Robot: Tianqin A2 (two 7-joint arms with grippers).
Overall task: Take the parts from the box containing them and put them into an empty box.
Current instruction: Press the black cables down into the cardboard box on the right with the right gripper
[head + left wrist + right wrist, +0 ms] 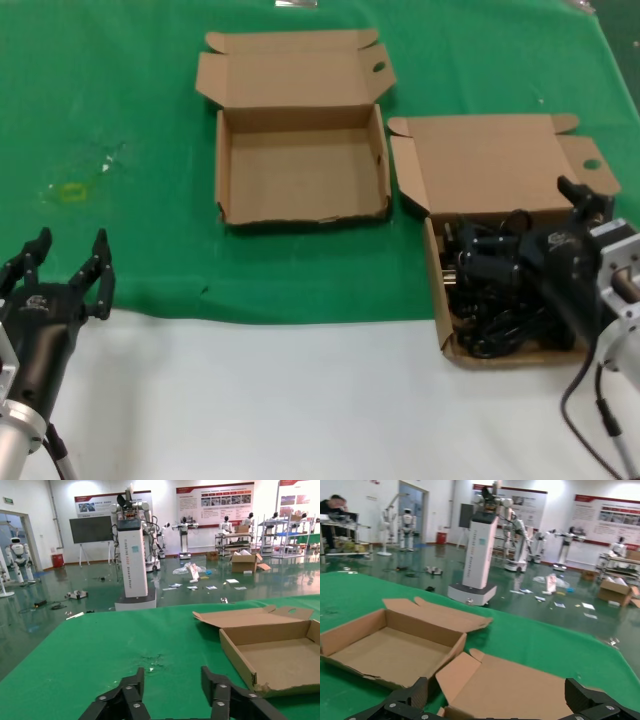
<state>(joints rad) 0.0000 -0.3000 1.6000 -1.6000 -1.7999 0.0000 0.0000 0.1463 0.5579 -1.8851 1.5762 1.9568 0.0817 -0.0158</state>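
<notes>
The parts are black power cords (495, 300), tangled in the open cardboard box (437, 300) at the right, near the edge of the green cloth. My right gripper (522, 232) hovers low over this box with its fingers spread wide and nothing between them. In the right wrist view (497, 700) it faces the box's open lid (510, 685). The empty box (300, 165) stands open further back at the centre, and also shows in the right wrist view (390, 650). My left gripper (65, 265) is half open and empty at the near left, seen also in the left wrist view (172, 680).
A green cloth (110, 130) covers the far part of the table and a white surface (260, 400) the near part. Both boxes have lids folded back. In the left wrist view the empty box (270, 655) lies beyond my left fingers.
</notes>
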